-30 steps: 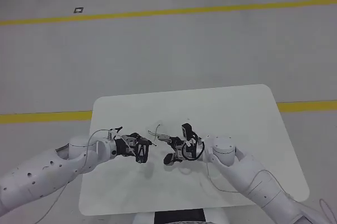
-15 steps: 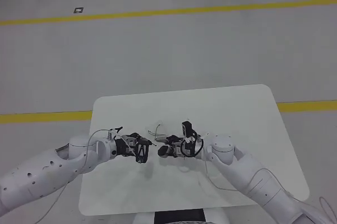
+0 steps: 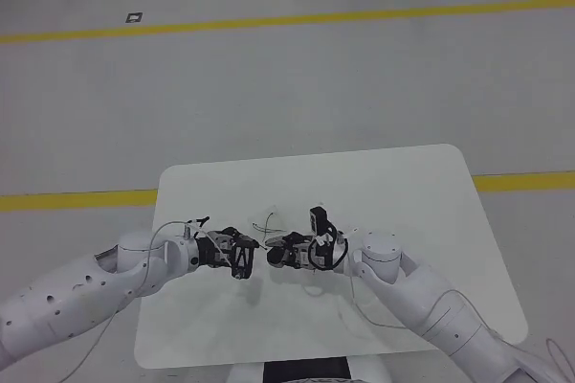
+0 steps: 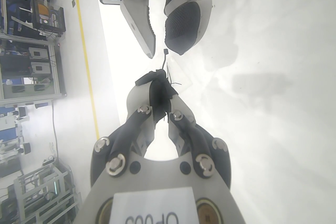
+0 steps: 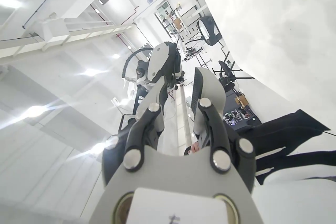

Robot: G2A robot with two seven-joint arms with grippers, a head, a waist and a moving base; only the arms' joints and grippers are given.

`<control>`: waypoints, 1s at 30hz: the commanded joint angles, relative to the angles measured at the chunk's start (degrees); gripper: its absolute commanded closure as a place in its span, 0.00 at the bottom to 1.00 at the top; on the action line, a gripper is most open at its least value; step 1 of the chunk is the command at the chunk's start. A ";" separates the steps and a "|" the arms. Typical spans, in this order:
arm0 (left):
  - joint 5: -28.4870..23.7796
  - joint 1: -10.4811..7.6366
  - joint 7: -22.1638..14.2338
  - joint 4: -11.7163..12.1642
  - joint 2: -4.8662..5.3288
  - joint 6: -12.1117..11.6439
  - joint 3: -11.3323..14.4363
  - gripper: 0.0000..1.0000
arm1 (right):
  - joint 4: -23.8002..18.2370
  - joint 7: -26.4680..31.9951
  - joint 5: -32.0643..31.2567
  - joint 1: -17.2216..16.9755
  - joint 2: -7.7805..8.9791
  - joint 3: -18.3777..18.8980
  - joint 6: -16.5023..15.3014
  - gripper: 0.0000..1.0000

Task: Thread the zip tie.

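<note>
A thin black zip tie (image 4: 164, 62) sticks out of my left gripper (image 4: 160, 83), which is shut on it well above the white table (image 3: 402, 191). Its small square end stands between the fingertips of my right gripper (image 4: 165, 51), which faces the left one tip to tip and is open, the pads not touching the tie. From above, the left gripper (image 3: 241, 257) and the right gripper (image 3: 276, 257) nearly meet a little left of the table's middle, with other thin loose ties lying on the table beyond them. In its own wrist view the right gripper (image 5: 181, 83) shows a gap between its fingers.
The table's rounded front edge lies just below both arms. Bare tabletop stretches to the right and toward the back. A yellow floor line (image 3: 67, 200) runs past the table's left edge.
My right gripper has moved left and slightly up toward the left gripper, closing the space between them. The left arm has kept still with the zip tie.
</note>
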 commanded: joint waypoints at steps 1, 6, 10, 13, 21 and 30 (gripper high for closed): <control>0.00 0.00 0.00 0.00 0.00 0.00 0.00 1.00 | -0.10 0.14 -0.04 -0.03 -0.02 0.00 0.00 0.82; 0.00 0.00 0.00 0.00 0.00 0.00 0.00 1.00 | -0.18 0.35 -0.17 0.04 -0.14 -0.12 0.00 0.89; 0.00 0.00 0.00 0.00 0.00 0.00 0.00 1.00 | -0.19 0.55 -0.26 0.11 -0.23 -0.13 0.00 0.89; 0.00 0.00 0.00 0.00 0.00 0.00 0.00 1.00 | -0.10 0.67 -0.39 0.17 -0.27 -0.14 0.00 0.93; 0.00 0.00 0.00 0.00 0.00 0.00 0.00 1.00 | 0.06 0.84 -0.61 0.35 -0.32 -0.21 0.00 0.91; 0.00 0.00 0.00 0.00 0.00 0.00 0.00 1.00 | 0.14 1.09 -0.46 0.54 -0.34 -0.22 0.00 0.91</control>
